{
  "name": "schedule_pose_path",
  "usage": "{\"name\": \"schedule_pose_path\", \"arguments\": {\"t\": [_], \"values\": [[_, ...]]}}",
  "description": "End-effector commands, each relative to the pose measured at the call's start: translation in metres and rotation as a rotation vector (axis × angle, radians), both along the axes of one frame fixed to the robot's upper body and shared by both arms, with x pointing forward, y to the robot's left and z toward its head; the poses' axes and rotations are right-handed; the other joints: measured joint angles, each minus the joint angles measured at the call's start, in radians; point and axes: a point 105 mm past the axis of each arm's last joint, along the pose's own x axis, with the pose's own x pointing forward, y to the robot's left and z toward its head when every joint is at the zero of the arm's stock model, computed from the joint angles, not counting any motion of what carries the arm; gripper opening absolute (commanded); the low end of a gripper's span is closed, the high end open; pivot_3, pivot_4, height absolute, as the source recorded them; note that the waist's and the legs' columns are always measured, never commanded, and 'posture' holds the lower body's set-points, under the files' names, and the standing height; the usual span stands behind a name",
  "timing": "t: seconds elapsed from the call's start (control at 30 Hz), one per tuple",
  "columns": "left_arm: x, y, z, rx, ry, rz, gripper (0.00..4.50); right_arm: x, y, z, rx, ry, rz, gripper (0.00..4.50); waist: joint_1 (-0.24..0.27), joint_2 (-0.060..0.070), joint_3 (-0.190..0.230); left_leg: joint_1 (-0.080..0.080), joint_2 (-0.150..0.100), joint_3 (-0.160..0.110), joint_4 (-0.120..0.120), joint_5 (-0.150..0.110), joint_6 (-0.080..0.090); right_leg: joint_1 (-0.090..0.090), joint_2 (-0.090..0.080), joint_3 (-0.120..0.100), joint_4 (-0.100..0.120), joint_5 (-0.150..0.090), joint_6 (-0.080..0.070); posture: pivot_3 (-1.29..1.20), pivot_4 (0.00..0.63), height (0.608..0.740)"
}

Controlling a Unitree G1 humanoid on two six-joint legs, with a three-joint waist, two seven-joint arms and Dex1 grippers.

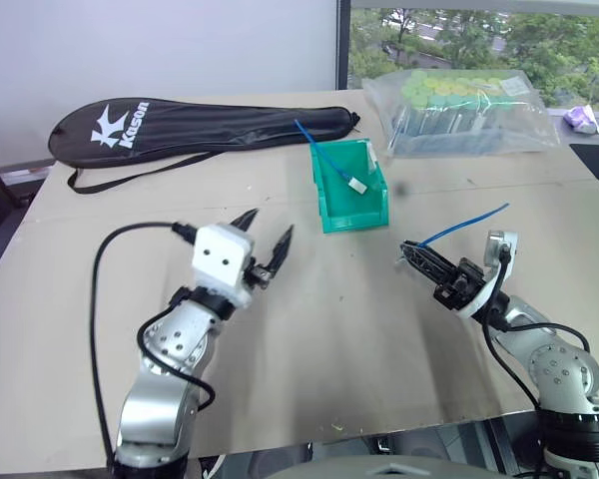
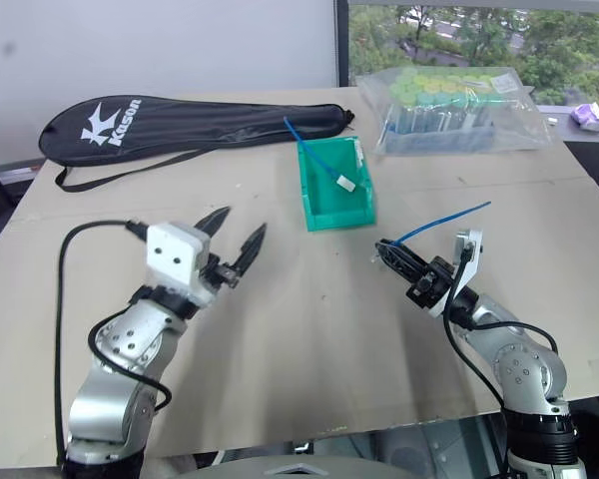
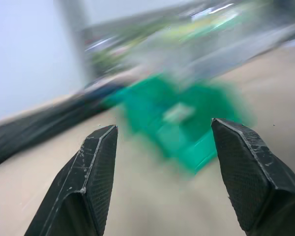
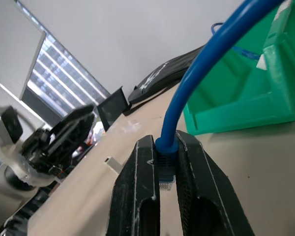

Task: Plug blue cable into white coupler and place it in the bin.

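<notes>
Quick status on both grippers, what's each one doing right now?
Left gripper: open, holding nothing.
Right gripper: shut on the blue cable at its plug end.

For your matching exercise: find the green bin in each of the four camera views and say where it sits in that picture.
Left eye view: the bin sits upper centre on the table.
Right eye view: the bin is upper centre, slightly further left.
Left wrist view: blurred, between the left gripper fingers.
Right wrist view: upper right, behind the blue cable.
Shared landmark: the black racket bag.
</notes>
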Motion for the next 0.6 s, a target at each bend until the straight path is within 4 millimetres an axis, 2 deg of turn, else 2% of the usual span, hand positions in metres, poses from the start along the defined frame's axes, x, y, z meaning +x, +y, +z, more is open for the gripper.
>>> {"name": "schedule_pose_path", "arguments": {"t": [0.03, 0.13, 0.2, 0.3, 0.6], "values": [[-0.022, 0.034, -0.023, 0.009, 0.032, 0.235, 3.06, -0.001, 0.001, 0.01, 0.005, -0.049, 0.004, 0.0, -0.002, 0.0, 0.0, 0.001, 0.0, 0.001, 0.0, 0.0, 0.0, 0.0, -0.005, 0.001, 0.0, 0.0, 0.0, 0.0, 0.15, 0.74], [-0.025, 0.052, -0.055, -0.014, 0.131, 0.336, 3.06, -0.001, 0.004, 0.01, 0.002, -0.051, 0.008, 0.0, 0.011, 0.0, 0.0, 0.0, -0.001, 0.0, 0.0, 0.0, 0.001, 0.0, -0.005, -0.001, 0.0, 0.0, 0.0, 0.0, 0.15, 0.74], [-0.019, 0.052, -0.066, -0.022, 0.163, 0.33, 3.06, -0.001, 0.005, 0.01, 0.003, -0.053, 0.009, 0.0, 0.021, 0.0, 0.0, 0.0, -0.001, -0.001, 0.002, 0.0, 0.001, 0.001, -0.004, -0.003, 0.0, -0.002, -0.002, 0.0, 0.15, 0.74], [-0.009, 0.051, -0.077, -0.024, 0.187, 0.324, 3.06, 0.0, 0.005, 0.011, 0.005, -0.056, 0.006, 0.0, 0.022, -0.001, 0.0, 0.0, -0.002, 0.0, 0.002, 0.0, 0.001, 0.001, -0.002, -0.006, 0.0, -0.001, -0.002, 0.0, 0.15, 0.74], [0.019, 0.06, -0.094, -0.047, 0.205, 0.325, 3.06, 0.0, 0.006, 0.011, 0.008, -0.06, -0.017, 0.0, 0.02, 0.0, -0.001, 0.0, -0.001, 0.0, 0.001, -0.001, 0.002, 0.0, -0.002, -0.007, 0.0, 0.0, 0.0, 0.0, 0.15, 0.74]]}}
